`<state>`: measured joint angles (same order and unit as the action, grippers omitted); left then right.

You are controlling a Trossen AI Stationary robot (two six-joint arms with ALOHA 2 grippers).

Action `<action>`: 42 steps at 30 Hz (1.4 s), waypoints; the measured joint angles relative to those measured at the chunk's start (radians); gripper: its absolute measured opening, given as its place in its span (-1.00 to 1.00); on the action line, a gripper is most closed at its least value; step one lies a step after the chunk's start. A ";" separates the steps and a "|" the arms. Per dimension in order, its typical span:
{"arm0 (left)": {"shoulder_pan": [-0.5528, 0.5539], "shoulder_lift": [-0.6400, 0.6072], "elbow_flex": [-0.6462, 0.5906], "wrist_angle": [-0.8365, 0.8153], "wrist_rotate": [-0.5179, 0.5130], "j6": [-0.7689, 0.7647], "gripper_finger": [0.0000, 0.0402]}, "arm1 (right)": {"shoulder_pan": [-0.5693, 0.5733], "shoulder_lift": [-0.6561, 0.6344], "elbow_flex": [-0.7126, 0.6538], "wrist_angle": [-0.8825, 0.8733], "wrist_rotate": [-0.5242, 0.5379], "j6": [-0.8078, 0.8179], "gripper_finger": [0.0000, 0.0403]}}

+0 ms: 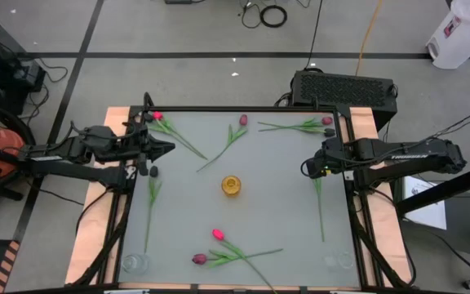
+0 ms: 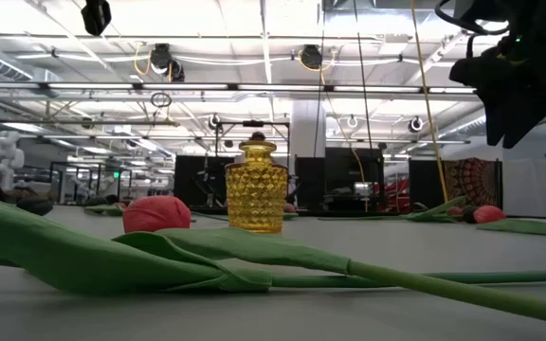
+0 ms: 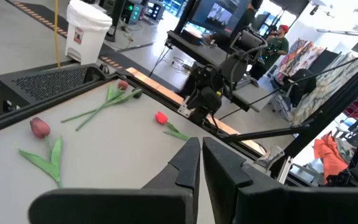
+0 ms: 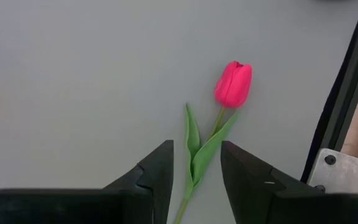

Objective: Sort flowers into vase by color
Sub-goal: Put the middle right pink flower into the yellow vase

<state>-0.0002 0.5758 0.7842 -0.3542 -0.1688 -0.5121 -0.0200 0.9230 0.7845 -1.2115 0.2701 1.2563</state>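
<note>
No tulip is in the yellow vase yet; the right gripper, jaws apart, hovers above a pink tulip, while the left gripper, nearly closed and empty, waits.

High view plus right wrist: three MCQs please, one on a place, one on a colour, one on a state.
1. Where does the yellow vase stand?
A. near the middle of the table
B. at the table's left edge
C. on the floor

2. What colour is the head of the tulip in front of the right gripper?
A. white
B. pink
C. yellow

3. How do the right gripper's jaws stand?
A. shut on the stem
B. open, holding nothing
C. shut on the vase

Key:
1 A: the high view shows it alone near the centre.
2 B: the right wrist view shows a bright pink head.
3 B: there is a clear gap between the jaws, and the tulip lies flat on the table.
</note>
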 joint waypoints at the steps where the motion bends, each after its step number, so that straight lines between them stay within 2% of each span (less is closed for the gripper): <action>1: 0.000 0.000 0.000 0.000 0.000 0.000 -0.87 | 0.000 0.002 0.000 -0.005 -0.006 0.004 -0.38; 11: 0.000 0.000 0.000 0.000 0.000 0.000 -0.87 | 0.000 0.023 0.000 -0.097 -0.011 -0.010 -0.38; 19: 0.000 0.000 0.000 0.000 0.000 0.000 -0.87 | 0.000 0.023 -0.071 -0.048 -0.014 0.011 -0.38; 33: 0.000 0.000 0.000 0.000 0.000 0.000 -0.87 | -0.019 0.022 -0.073 -0.044 0.018 -0.001 -0.38; 42: 0.000 0.000 0.000 0.000 0.000 0.000 -0.87 | -0.017 0.015 -0.073 0.151 -0.034 -0.079 -0.38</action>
<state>-0.0003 0.5758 0.7841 -0.3541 -0.1692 -0.5124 -0.0372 0.9384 0.7113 -1.0601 0.2358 1.1777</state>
